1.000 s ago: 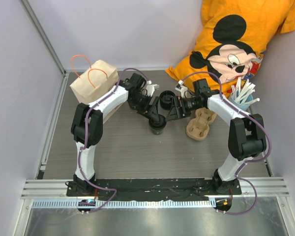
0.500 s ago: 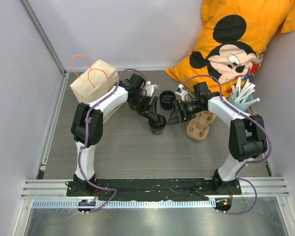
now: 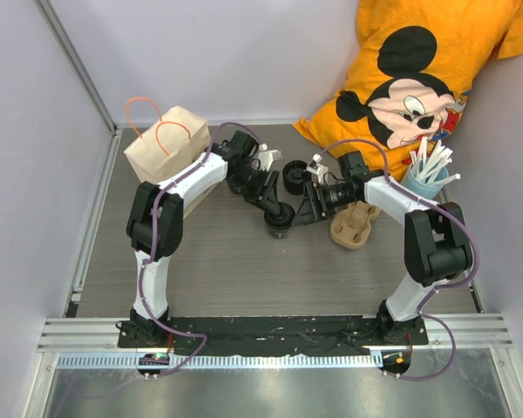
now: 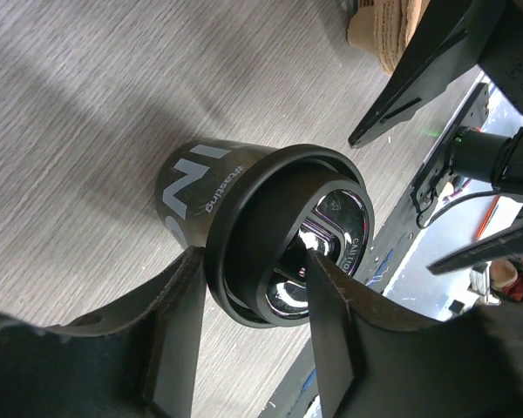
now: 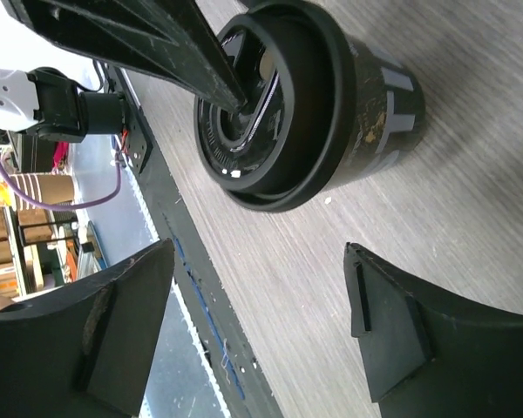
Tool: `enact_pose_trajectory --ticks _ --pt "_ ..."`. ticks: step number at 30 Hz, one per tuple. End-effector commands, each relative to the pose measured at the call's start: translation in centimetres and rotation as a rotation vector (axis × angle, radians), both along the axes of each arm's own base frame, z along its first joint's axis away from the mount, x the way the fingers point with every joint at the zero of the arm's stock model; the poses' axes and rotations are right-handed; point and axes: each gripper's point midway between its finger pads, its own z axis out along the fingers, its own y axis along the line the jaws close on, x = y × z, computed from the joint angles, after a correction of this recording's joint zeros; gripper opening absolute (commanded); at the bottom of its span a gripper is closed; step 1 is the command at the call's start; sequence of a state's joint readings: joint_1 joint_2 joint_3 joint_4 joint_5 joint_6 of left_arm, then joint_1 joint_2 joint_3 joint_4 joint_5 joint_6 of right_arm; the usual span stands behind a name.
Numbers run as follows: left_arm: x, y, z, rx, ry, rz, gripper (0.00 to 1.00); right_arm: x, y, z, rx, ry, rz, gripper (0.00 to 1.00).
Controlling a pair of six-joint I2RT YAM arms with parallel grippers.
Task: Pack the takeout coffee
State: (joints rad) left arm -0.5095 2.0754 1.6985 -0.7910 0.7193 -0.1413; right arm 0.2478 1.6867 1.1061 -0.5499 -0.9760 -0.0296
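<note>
Left gripper (image 4: 251, 254) astride takeout coffee (image 4: 200, 183), "CAUTIO" lettering on lid (image 4: 342, 222)

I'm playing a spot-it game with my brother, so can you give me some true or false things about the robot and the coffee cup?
1. The black cup has its lid on. True.
2. The black cup is already inside the brown bag. False: it is on the table, away from the bag.
3. The right gripper is open and not touching the cup. True.
4. The straws sit in a black cup. False: they are in a light blue cup.
5. The left gripper is far away from the cup. False: its fingers sit right at the lid's rim.
</note>
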Motion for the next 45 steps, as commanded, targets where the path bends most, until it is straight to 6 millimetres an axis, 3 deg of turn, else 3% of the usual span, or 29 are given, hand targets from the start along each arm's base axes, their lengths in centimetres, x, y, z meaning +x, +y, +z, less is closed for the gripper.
enact_pose_trajectory --ticks 1,8,14,27,36,40,45 --pt "0.3 0.5 -3.3 0.084 -0.003 0.01 0.48 0.9 0.7 0.1 0.038 -0.028 0.002 0.8" --pt "0.3 0.9 -4.2 0.125 -0.01 0.014 0.44 1.4 1.0 -0.4 0.059 0.0 0.012 0.65" --pt "0.2 1.1 -4.6 0.144 -0.013 0.014 0.42 1.5 1.3 -1.2 0.071 0.029 0.023 0.6" --pt "0.0 1.0 -5.0 0.153 -0.007 0.004 0.37 1.8 1.4 -0.8 0.185 0.105 0.025 0.52" --pt "-0.3 0.8 -5.0 0.158 -0.016 -0.006 0.34 3.1 1.1 -1.1 0.199 0.105 -0.05 0.42" --pt "-0.3 0.9 -5.0 0.164 -0.02 -0.006 0.32 3.2 1.1 -1.5 0.194 0.11 -0.057 0.31" --pt "-0.5 1.0 -5.0 0.177 -0.028 -0.016 0.27 3.3 0.8 -2.3 0.161 0.108 -0.083 0.28"
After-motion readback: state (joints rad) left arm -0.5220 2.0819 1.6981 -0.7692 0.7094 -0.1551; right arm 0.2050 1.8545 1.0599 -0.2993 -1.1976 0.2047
